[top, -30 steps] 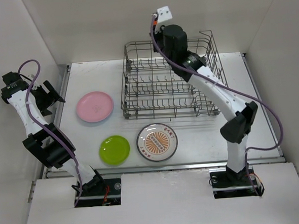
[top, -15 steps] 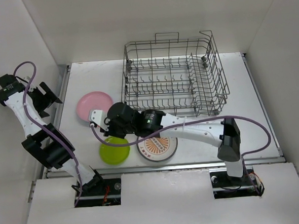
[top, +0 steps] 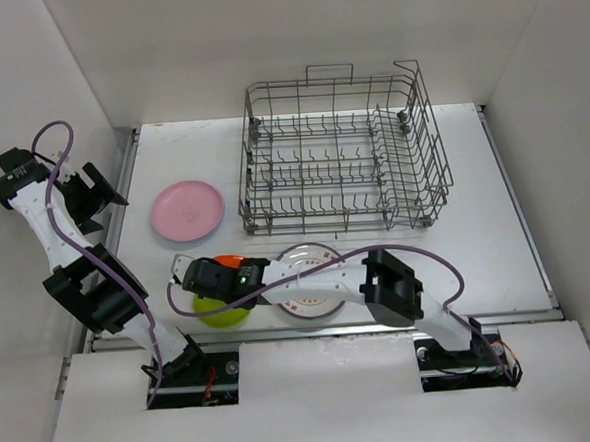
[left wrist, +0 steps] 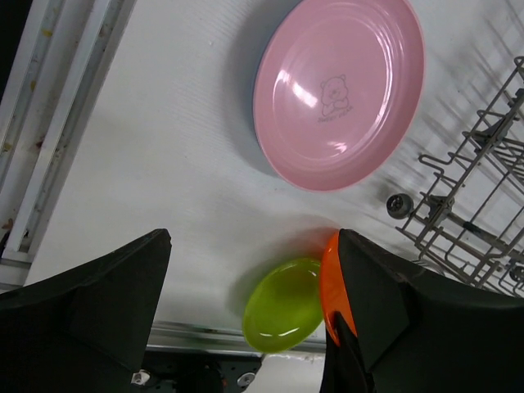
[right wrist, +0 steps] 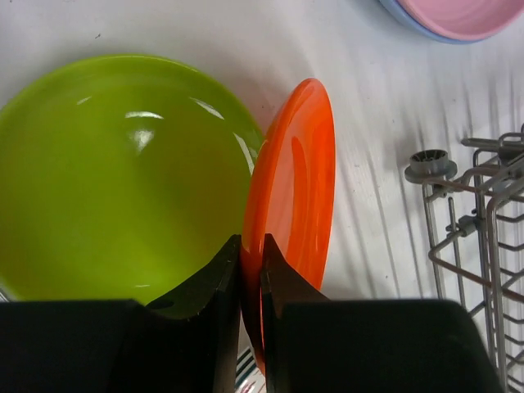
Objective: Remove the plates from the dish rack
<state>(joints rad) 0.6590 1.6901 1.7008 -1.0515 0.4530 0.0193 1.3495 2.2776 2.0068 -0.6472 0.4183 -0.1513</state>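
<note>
My right gripper [top: 221,274] is shut on the rim of an orange-red plate [top: 228,259], held on edge just above the lime-green plate [top: 218,313] at the front left. In the right wrist view the fingers [right wrist: 229,282] pinch the orange-red plate [right wrist: 296,196] beside the lime-green plate [right wrist: 115,180]. A pink plate [top: 186,210] lies flat left of the dish rack [top: 341,153], with a blue rim under it [left wrist: 260,155]. A white printed plate [top: 317,285] lies partly under my right arm. My left gripper [top: 95,193] is open and empty at the far left. No plates show in the rack.
In the left wrist view the pink plate [left wrist: 340,90], the lime-green plate [left wrist: 282,304], the orange-red plate [left wrist: 331,282] and the rack's corner wheel [left wrist: 399,204] show. White walls enclose the table on three sides. A metal rail [top: 121,192] runs along the left edge.
My right arm has swung from over the rack to the front left, carrying the orange-red plate, and has come down close over the lime-green plate. The left arm has barely moved.
</note>
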